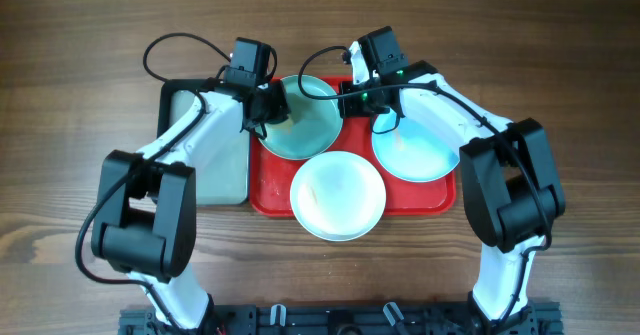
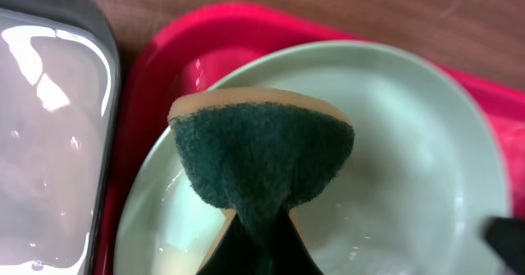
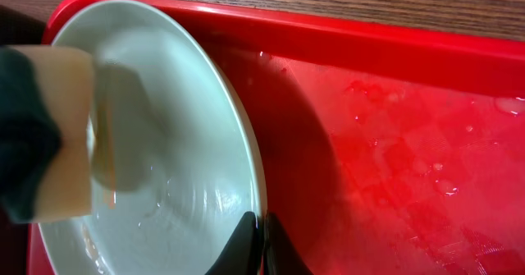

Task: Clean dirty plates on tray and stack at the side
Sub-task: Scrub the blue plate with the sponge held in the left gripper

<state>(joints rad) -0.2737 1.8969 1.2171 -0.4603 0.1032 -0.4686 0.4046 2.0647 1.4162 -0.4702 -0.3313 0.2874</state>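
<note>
On the wooden table [image 1: 80, 35], left gripper [image 2: 256, 246] clamps sponge [image 2: 262, 152] over the far-left plate [image 2: 410, 144]; right gripper [image 3: 261, 246] pinches its rim.

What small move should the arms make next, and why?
Probably sweep the sponge across the inside of the blue plate. The left gripper is shut on the sponge, which is just above the plate's wet inside. The right gripper pinches the plate's rim and holds it tilted over the tray. Everything looks set for a wiping stroke.
</note>
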